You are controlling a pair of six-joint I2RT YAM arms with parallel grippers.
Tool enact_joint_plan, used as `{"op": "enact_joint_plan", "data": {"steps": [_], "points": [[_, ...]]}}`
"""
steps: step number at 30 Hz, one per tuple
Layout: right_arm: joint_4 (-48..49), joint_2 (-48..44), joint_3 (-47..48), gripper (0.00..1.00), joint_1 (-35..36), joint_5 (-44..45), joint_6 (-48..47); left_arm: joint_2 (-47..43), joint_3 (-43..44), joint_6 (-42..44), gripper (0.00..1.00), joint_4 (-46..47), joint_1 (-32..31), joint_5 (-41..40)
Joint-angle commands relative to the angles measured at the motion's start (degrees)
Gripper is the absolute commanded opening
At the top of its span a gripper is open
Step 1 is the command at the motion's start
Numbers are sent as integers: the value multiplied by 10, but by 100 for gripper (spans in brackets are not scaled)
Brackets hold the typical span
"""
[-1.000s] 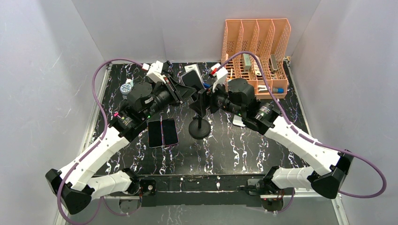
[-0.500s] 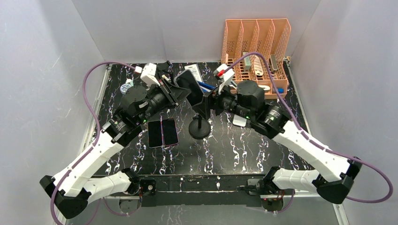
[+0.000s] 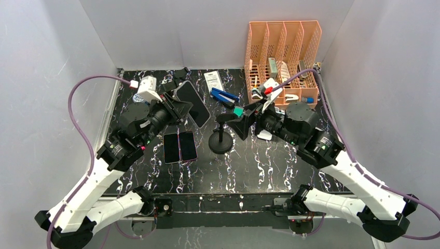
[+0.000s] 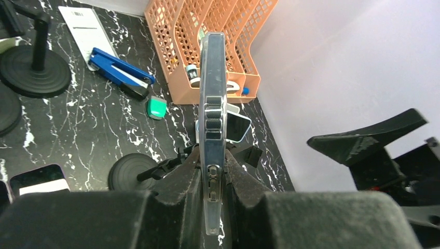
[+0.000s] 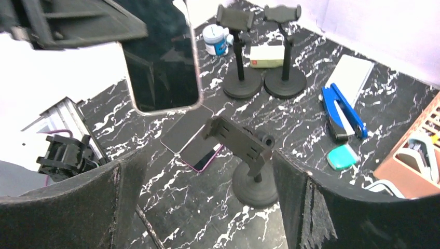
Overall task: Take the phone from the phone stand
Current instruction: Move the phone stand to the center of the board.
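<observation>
The phone, dark with a clear case, hangs tilted in the air to the left of the black phone stand, with my left gripper shut on its side. In the left wrist view the phone shows edge-on, pinched between both pads. The stand's clamp is bare above its round base. My right gripper stands open just right of the stand, its fingers spread wide with nothing between them.
Two phones lie flat left of the stand. Two more stands are at the back left. A blue stapler, a teal piece and a white sheet lie behind. An orange file rack fills the back right.
My left gripper has carried the phone off the stand's clamp, to the left. The right gripper has opened wider and drawn back to the right of the stand.
</observation>
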Motion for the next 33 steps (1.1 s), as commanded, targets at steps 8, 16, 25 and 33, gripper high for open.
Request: {"op": "enact_joint_plan", "data": {"steps": [8,16,25,33], "points": [[-1,9,-39,76,-1,73,56,-55,-20,54,0,-46,0,-16],[-23,50,-25,67,-1,94,77,-30,-49,80,0,-101,0,-1],[-29,80,-22,59,-1,131,83,-9,-76,96,0,-115,0,10],[-20,95,-13,54,-1,130,78,15,-88,102,0,-115,1,23]]}}
